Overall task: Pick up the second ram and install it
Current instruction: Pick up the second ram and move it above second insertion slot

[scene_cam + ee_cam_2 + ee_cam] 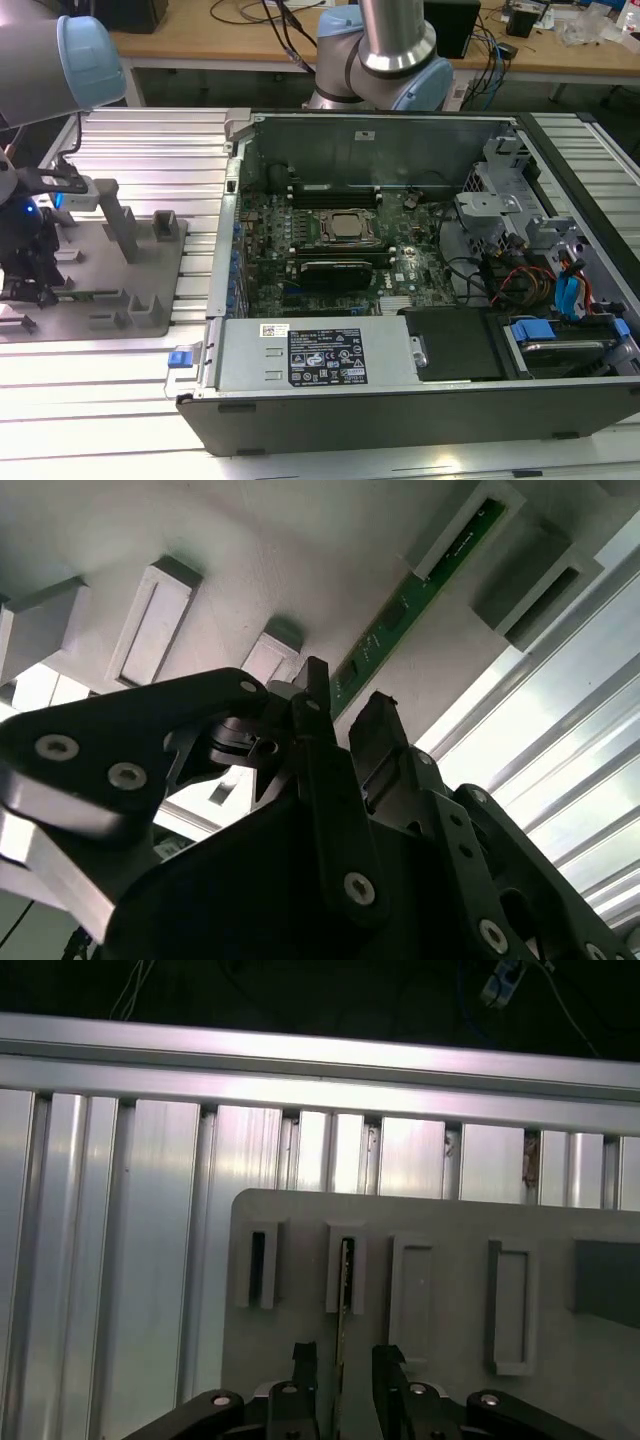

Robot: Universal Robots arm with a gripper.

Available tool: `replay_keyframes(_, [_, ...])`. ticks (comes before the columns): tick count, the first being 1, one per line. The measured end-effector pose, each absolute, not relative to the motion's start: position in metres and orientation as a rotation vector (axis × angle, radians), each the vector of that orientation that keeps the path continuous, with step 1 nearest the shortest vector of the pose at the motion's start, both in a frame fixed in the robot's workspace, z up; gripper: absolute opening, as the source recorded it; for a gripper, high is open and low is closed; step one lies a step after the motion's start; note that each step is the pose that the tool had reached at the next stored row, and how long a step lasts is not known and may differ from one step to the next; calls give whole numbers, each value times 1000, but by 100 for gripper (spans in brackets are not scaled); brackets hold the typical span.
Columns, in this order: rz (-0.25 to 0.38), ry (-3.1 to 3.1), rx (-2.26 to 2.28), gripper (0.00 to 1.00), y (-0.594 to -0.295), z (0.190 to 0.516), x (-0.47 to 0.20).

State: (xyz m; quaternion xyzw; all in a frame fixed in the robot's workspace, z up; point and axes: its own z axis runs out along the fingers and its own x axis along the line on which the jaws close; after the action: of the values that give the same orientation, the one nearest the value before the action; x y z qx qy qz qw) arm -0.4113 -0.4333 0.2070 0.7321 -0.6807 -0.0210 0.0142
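Fingers [303,1362] are spread, one on each side of the second ram [343,1290], with a gap showing on both sides and nothing pinched. In the second wrist view the fingers [317,695] also stand apart, with the green strip of the second ram [400,610] running away from the gap between them. The ram stands on its edge in a slotted post on the grey plate [440,1220], one of a row of upright posts; its far end sits in a second post on the grey plate [250,560]. The gripper [345,1358] is centred over the ram's middle part. In the exterior view the gripper [30,285] hangs low over the grey plate [150,265], at the exterior view's left. The plate lies on a ribbed aluminium surface [120,350]. The open computer case [250,370] sits well apart, to the exterior view's right, with its motherboard [345,228] exposed.
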Motion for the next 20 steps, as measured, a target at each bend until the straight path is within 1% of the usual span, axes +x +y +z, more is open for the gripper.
replay_keyframes(5, [-65, -2119, 2280, 33, -434, 207, -411])
replay_keyframes(6, [-65, -2119, 2279, 25, -434, 207, -411])
replay_keyframes(11, [-65, -2119, 2279, 25, -434, 206, -410])
replay_keyframes(13, [-65, -2119, 2279, 24, -434, 206, -410])
replay_keyframes(14, [-65, -2119, 2279, 16, -434, 206, -410])
replay_keyframes(20, [-65, -2118, 2281, 16, -434, 207, -409])
